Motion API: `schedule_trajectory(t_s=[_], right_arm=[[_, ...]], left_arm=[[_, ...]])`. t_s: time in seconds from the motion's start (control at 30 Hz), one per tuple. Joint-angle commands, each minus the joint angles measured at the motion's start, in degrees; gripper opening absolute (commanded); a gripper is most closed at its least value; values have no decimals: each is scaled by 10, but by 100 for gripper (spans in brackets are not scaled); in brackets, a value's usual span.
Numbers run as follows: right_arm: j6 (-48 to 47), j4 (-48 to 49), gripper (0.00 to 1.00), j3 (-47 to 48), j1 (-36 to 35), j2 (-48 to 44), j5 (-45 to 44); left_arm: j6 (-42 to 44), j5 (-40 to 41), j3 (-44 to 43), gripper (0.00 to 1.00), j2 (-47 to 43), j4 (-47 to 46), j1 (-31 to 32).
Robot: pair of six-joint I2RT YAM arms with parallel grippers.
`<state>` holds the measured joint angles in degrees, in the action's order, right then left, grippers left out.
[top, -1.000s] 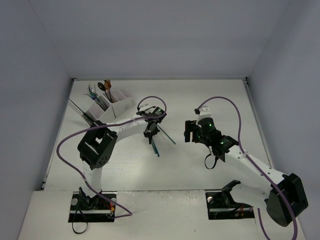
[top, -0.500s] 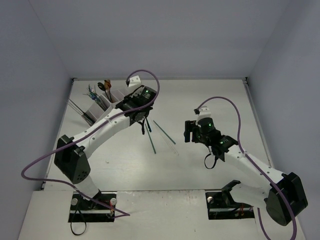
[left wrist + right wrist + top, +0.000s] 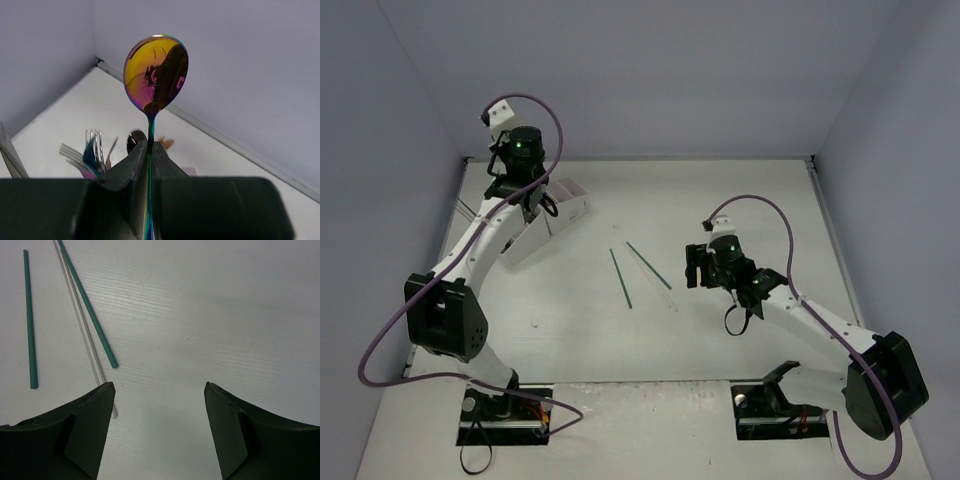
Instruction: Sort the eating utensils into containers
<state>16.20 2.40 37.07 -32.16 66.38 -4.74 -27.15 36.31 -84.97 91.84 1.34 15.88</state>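
Note:
My left gripper (image 3: 150,145) is shut on the thin handle of an iridescent rainbow spoon (image 3: 156,75), whose bowl stands upright above the fingers. In the top view the left gripper (image 3: 533,193) hangs over the white caddy (image 3: 570,206) at the back left. Below the jaws, fork tines (image 3: 91,150) and other utensil ends stick up from the caddy. Two teal sticks (image 3: 620,277) (image 3: 648,264) lie on the table's middle. My right gripper (image 3: 157,386) is open just above the table, its left finger beside the teal sticks (image 3: 87,305) and two pale thin sticks (image 3: 82,335).
Grey walls close the table on the left, back and right; the back-left corner (image 3: 97,61) is right behind the caddy. The left arm's purple cable (image 3: 535,105) loops above its wrist. Thin rods (image 3: 470,212) lie left of the caddy.
The left arm has swung from the middle of the table, by the teal sticks, up to the back-left caddy, carrying the spoon. The right arm has barely moved.

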Motion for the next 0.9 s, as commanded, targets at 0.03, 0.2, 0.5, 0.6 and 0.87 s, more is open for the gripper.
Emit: schedule_trajectory(t_s=[0.03, 0.2, 0.5, 0.6, 0.87], right_arm=[[-8, 24, 70, 33, 3, 8, 14], [-13, 24, 70, 31, 3, 15, 16], [-15, 29, 69, 34, 3, 47, 14], [-17, 30, 70, 41, 3, 54, 16], [-27, 28, 69, 65, -1, 55, 34]], left_arm=[[37, -57, -21, 0, 36, -139, -49], [66, -77, -24, 0, 84, -185, -59], [44, -67, 40, 0, 96, -206, -61], [36, -67, 64, 10, 77, -206, -60], [40, -89, 107, 39, -3, -202, -57]])
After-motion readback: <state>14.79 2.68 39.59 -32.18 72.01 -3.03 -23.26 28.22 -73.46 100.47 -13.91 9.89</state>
